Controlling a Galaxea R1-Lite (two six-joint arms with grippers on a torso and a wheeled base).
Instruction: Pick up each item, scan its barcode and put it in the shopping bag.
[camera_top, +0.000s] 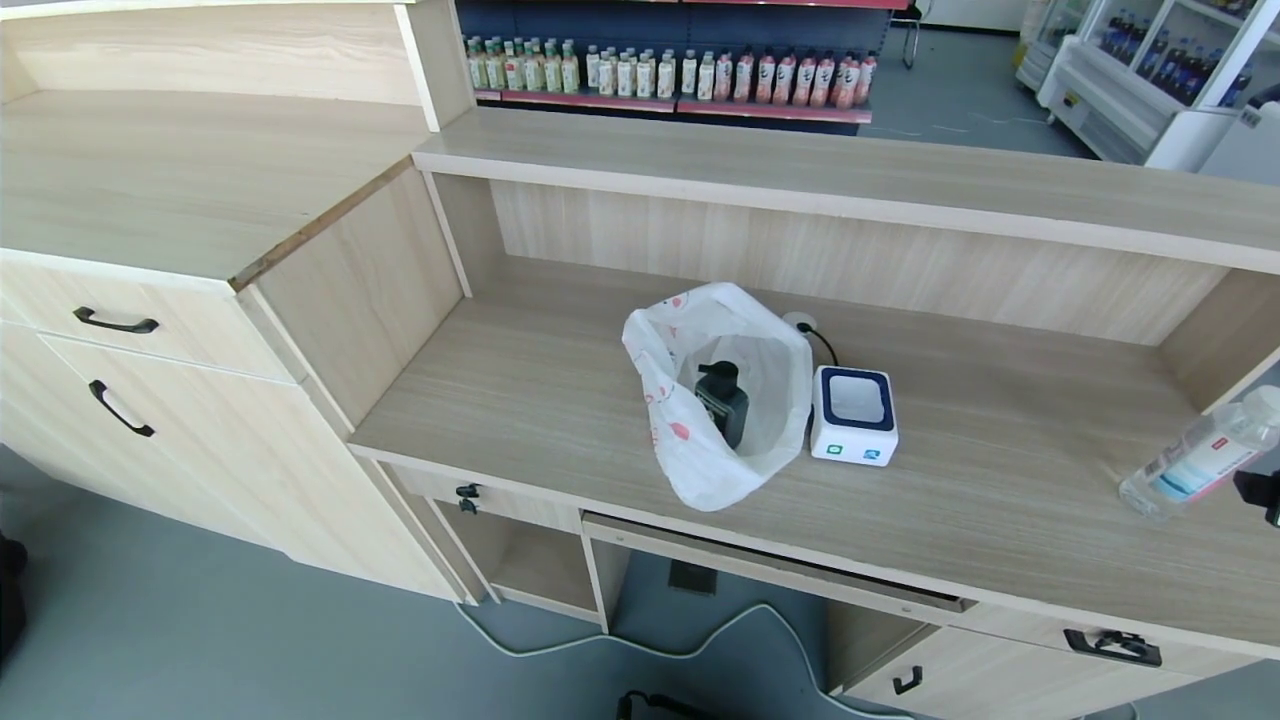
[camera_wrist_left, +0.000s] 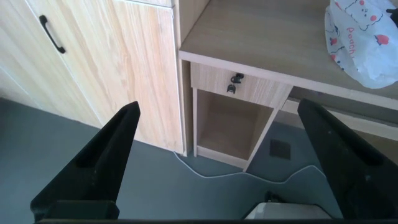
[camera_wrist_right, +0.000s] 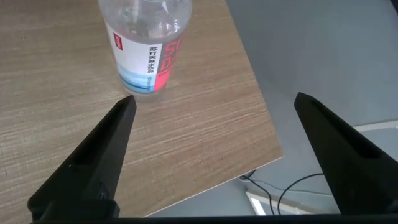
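A white shopping bag (camera_top: 680, 450) with red prints stands open on the wooden counter (camera_top: 540, 400), and a black pump bottle (camera_top: 722, 402) sits upright inside it. Just right of the bag is a small white scanner (camera_top: 853, 414) with a blue-framed window. A clear water bottle (camera_top: 1200, 455) with a red, white and blue label stands near the counter's right front edge. My right gripper (camera_wrist_right: 214, 99) is open just short of that bottle (camera_wrist_right: 146, 43), not touching it. My left gripper (camera_wrist_left: 217, 106) hangs open over the floor, below and left of the bag (camera_wrist_left: 364, 43), holding nothing.
A black cable (camera_top: 822, 345) runs from the scanner to the back wall. The counter has a raised back ledge (camera_top: 800, 170) and a taller cabinet (camera_top: 200, 180) with drawers at the left. Under the counter are an open cubby (camera_wrist_left: 233, 127) and a floor cable (camera_wrist_left: 211, 174).
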